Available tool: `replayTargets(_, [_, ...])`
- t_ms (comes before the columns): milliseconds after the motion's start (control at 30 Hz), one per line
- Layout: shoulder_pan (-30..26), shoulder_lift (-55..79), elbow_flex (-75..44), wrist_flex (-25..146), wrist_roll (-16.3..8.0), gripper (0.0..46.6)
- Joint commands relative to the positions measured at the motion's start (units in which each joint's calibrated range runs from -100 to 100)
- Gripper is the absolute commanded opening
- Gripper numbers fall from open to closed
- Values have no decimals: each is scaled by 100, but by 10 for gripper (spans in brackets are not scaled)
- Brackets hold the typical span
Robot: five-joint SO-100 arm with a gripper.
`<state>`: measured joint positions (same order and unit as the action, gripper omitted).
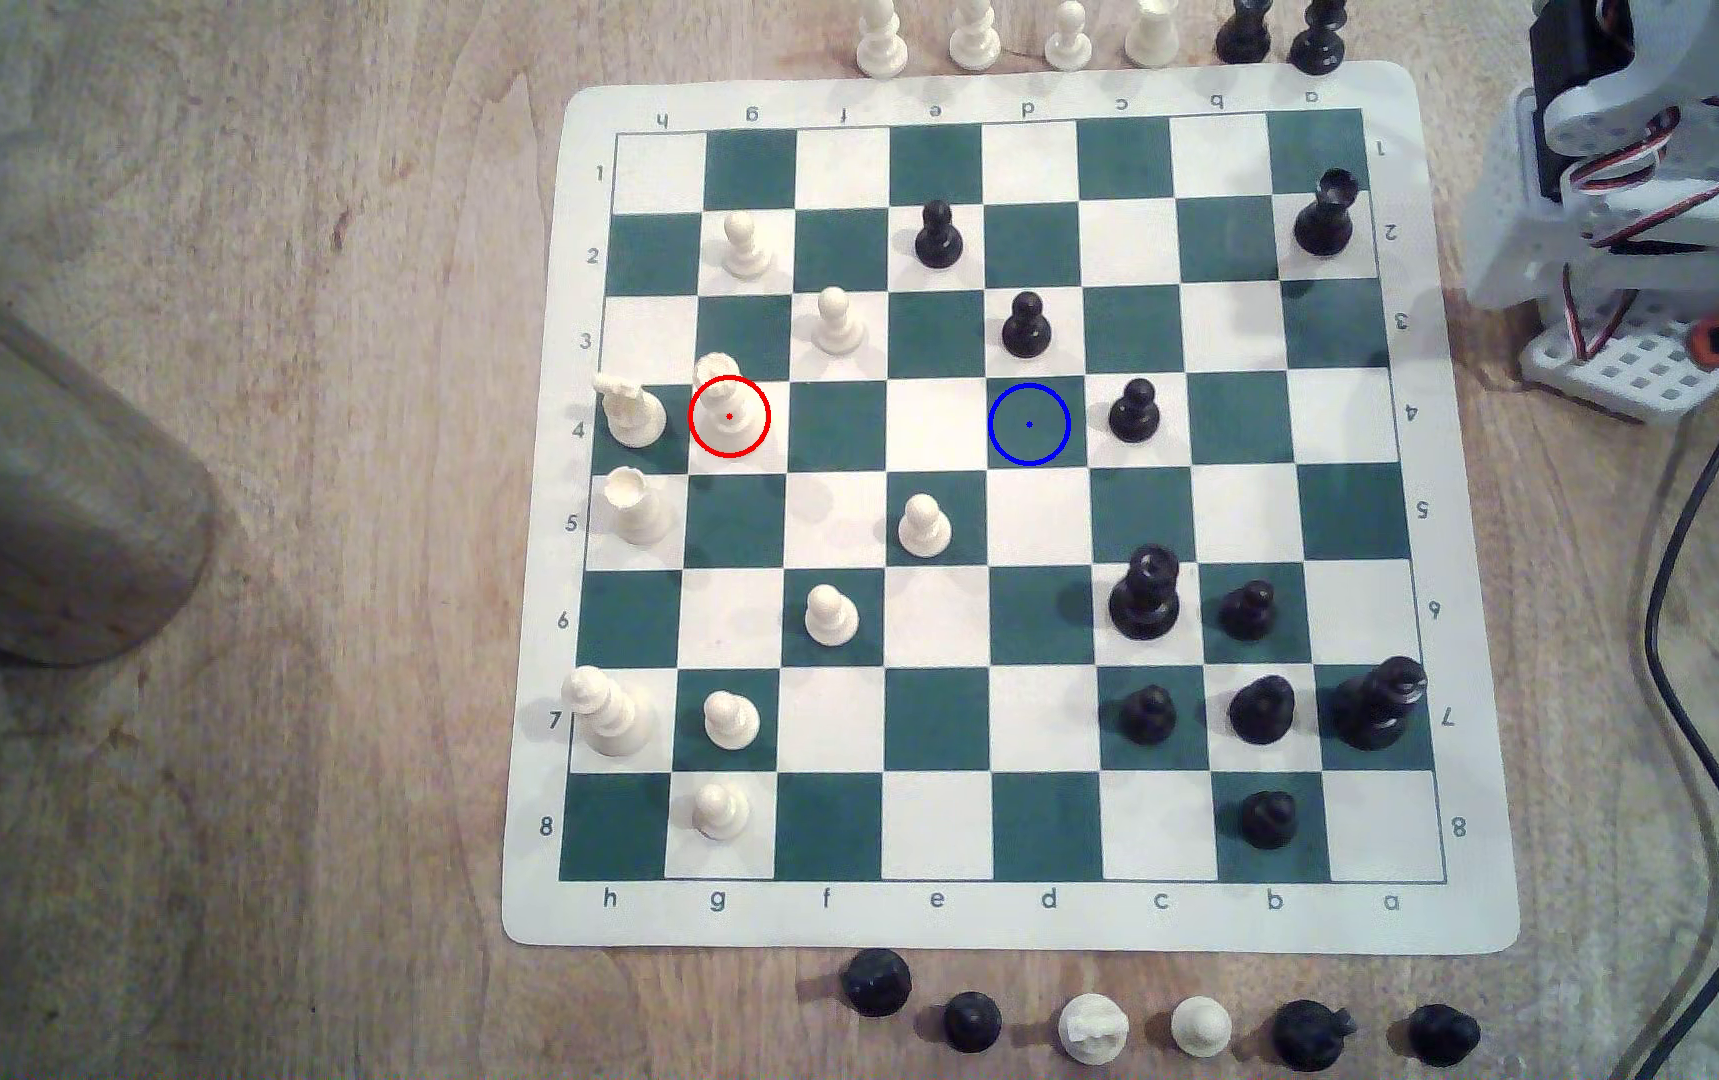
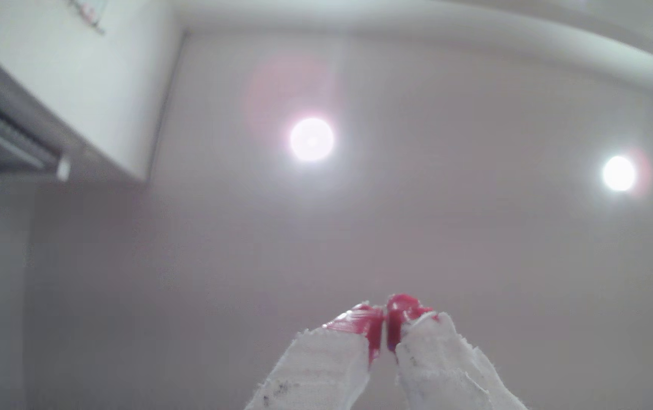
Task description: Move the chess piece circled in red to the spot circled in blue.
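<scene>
At the far left of the exterior view, a metal cylinder (image 1: 34,488) lies on the wooden table (image 1: 263,727), well apart from your chessboard mat (image 1: 1011,924). Moving right, the chess piece circled in red (image 1: 727,405), a cream one, stands upright on a white square in the row marked 4, left of centre in the frame, just beside a cream piece topped by a cross (image 1: 631,408) at the board's left edge. Three squares further right in that same row lies the spot circled in blue (image 1: 1029,424), a bare dark green square near mid-frame, with a black pawn (image 1: 1134,411) on the white square just to its right. At the upper right corner of the exterior view your white arm (image 1: 1655,197) sits folded off the board, a black cable (image 1: 1686,665) trailing down the frame's right side. In the wrist view the gripper (image 2: 386,327), its cloth-wrapped fingers (image 2: 324,366) tipped in red, points up at a ceiling with two lamps (image 2: 311,139); the red tips meet with nothing between them.
</scene>
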<state>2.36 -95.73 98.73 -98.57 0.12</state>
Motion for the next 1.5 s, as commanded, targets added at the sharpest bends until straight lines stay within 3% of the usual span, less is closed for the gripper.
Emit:
replayTargets(0, [-310,-11,117,692,10,2])
replayTargets(267, [-834,-3,117,4361,15,2])
replayTargets(367, [-748,-3,117,6032,864,2])
replayTargets(467, [-959,57,-381,7940,855,2])
replayTargets(567, [-1085,617,-961,8735,752,3])
replayTargets(800, [-1272,2510,-3473,11536,664,3])
replayTargets(967, [-1382,4131,-5386,13083,386,3])
replayTargets(1200, [-1241,6797,-7979,14762,-298,9])
replayTargets(1467, [-1202,8868,-10281,15491,-904,16])
